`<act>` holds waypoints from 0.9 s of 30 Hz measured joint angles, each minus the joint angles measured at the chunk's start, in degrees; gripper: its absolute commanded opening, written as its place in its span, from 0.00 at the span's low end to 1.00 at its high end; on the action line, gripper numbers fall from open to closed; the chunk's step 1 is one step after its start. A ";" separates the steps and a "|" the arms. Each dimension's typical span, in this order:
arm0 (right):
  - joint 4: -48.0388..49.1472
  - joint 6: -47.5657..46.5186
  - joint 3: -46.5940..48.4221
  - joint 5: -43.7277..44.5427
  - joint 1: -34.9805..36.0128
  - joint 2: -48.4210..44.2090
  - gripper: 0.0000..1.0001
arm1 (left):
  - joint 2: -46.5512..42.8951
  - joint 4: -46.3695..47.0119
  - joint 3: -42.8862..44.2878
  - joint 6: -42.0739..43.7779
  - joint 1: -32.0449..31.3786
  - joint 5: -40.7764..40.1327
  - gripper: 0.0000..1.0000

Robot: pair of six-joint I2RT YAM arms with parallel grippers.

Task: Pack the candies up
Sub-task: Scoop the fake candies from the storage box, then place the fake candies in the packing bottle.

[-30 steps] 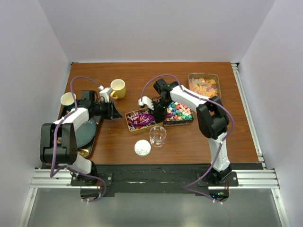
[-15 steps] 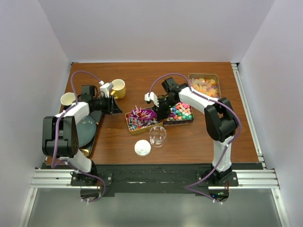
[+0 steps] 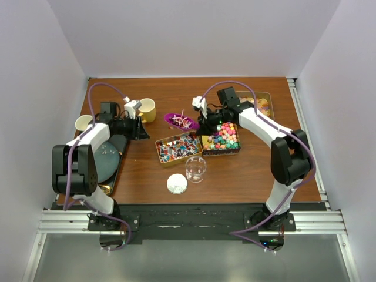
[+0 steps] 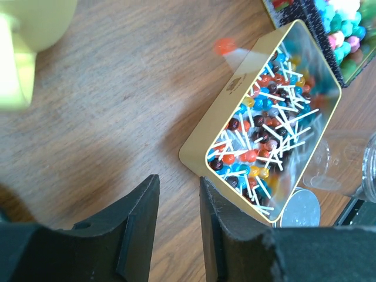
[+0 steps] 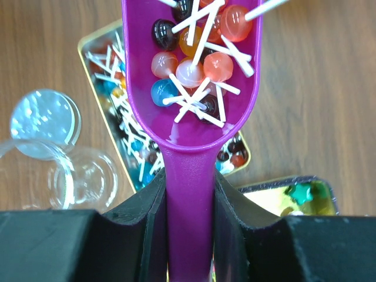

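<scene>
The candies sit in three tins: lollipops on white sticks in the gold tin (image 3: pixel 178 148), multicoloured balls (image 3: pixel 221 138), and orange-pink pieces (image 3: pixel 258 106). My right gripper (image 3: pixel 205 119) is shut on the handle of the purple scoop (image 3: pixel 181 121), held level behind the lollipop tin. In the right wrist view the right gripper (image 5: pixel 189 179) clamps the scoop (image 5: pixel 191 132), which carries several lollipops (image 5: pixel 194 64) above the tin (image 5: pixel 111 111). My left gripper (image 3: pixel 141 130) hovers left of the tin; its jaws (image 4: pixel 179 179) stand narrowly apart and empty, with the lollipop tin (image 4: pixel 270 123) just beyond.
A clear jar (image 3: pixel 195 168) and its lid (image 3: pixel 177 184) stand in front of the tins. A yellow mug (image 3: pixel 146 110) is beside the left gripper, with a cream cup (image 3: pixel 84 123) and a dark plate on a tray (image 3: pixel 106 161) at the left.
My right gripper has lifted the scoop out of the lollipop tin, loaded with lollipops, and carried it back and up. The left gripper shifted slightly toward the far side.
</scene>
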 measured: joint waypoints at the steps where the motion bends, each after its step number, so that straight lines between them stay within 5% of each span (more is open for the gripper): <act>1: 0.04 0.48 0.22 -0.17 0.00 -0.39 0.00 | -0.37 -0.02 0.00 -0.02 0.02 -0.04 0.39; 9: -5.84 -0.90 0.33 2.51 -0.22 -6.97 0.00 | -4.68 0.63 -0.63 -0.39 0.31 0.07 0.40; 19: -33.90 -26.27 3.23 9.75 -0.44 -16.17 0.00 | -14.71 1.66 -5.31 -0.26 0.42 -0.09 0.61; 27: -44.46 -38.69 0.24 17.75 -0.52 -19.39 0.00 | -18.71 1.57 -9.44 -0.26 1.16 -0.66 0.57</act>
